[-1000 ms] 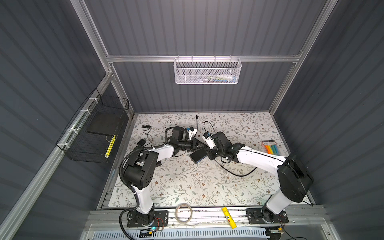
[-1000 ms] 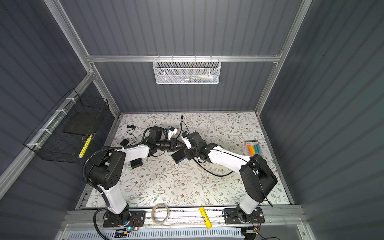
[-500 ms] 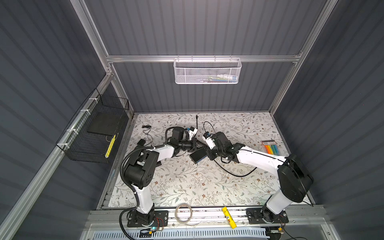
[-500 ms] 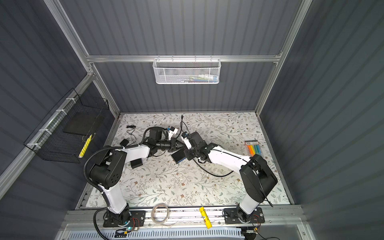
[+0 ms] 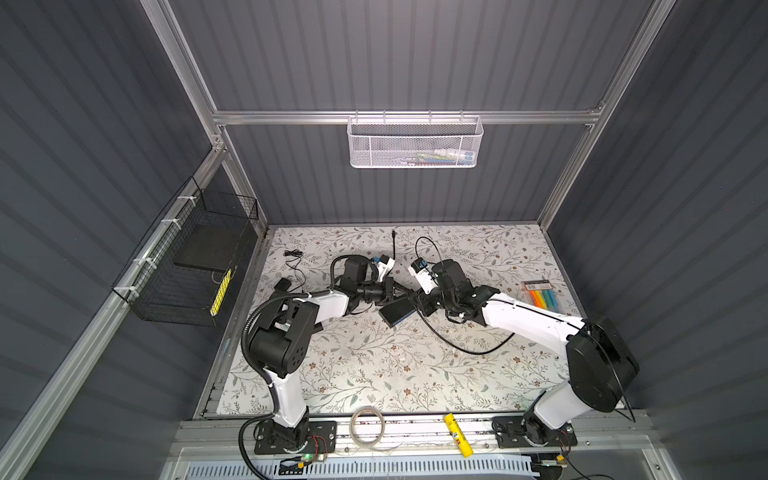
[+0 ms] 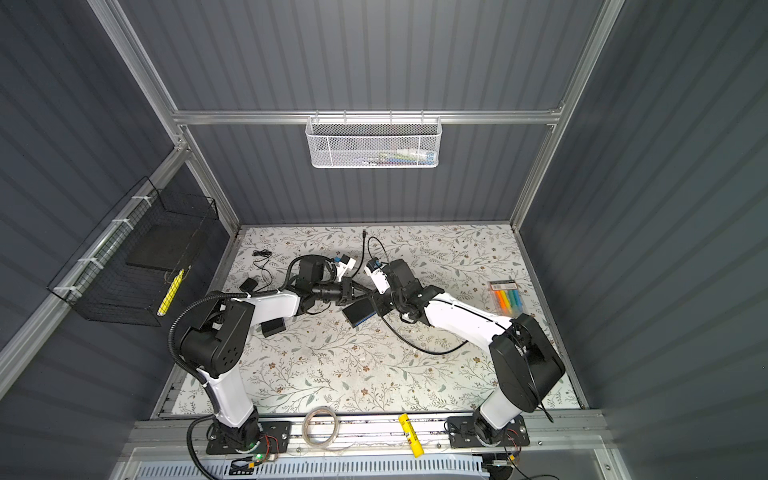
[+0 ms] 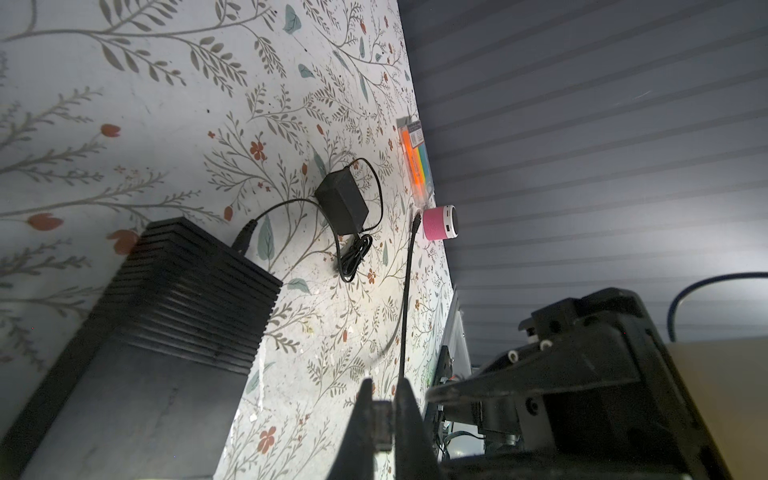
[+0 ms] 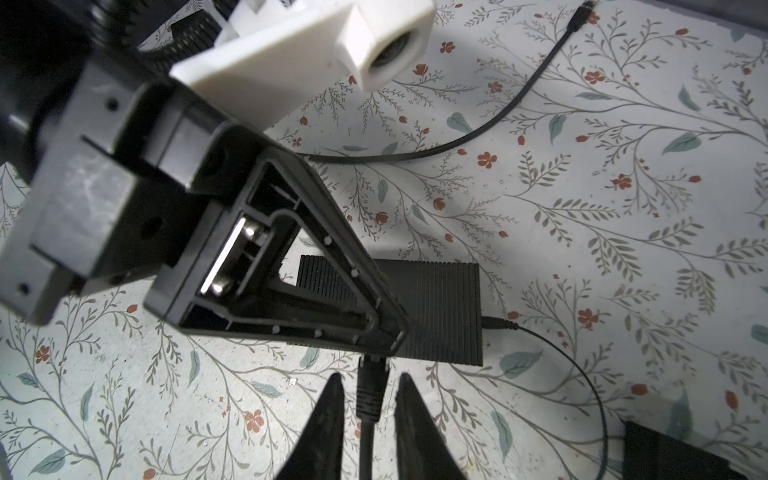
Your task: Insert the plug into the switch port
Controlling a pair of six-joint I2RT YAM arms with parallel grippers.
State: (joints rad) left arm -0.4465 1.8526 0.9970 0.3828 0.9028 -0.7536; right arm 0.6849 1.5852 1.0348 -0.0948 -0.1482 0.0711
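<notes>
At desk centre: switch (image 5: 397, 312) lies flat. Left tool (image 7: 384, 388) clenched on plug (image 8: 370, 388), held just beside the switch, not seated. Right tool (image 8: 370, 376) released, fingers (image 8: 332, 399) clear either side of the cable (image 8: 366, 440). Judged: pickup done; aligning and pushing into the port remain.

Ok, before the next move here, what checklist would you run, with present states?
1. Left gripper shut on the plug: ok.
2. Right gripper free of the plug: ok, fingers apart, gaps on both sides.
3. Plug facing a port on the switch: cannot tell, ports hidden.
4. Switch held steady: not ok, neither gripper grips it.
5. Cable slack: ok, it lies in a loose loop on the table.
</notes>
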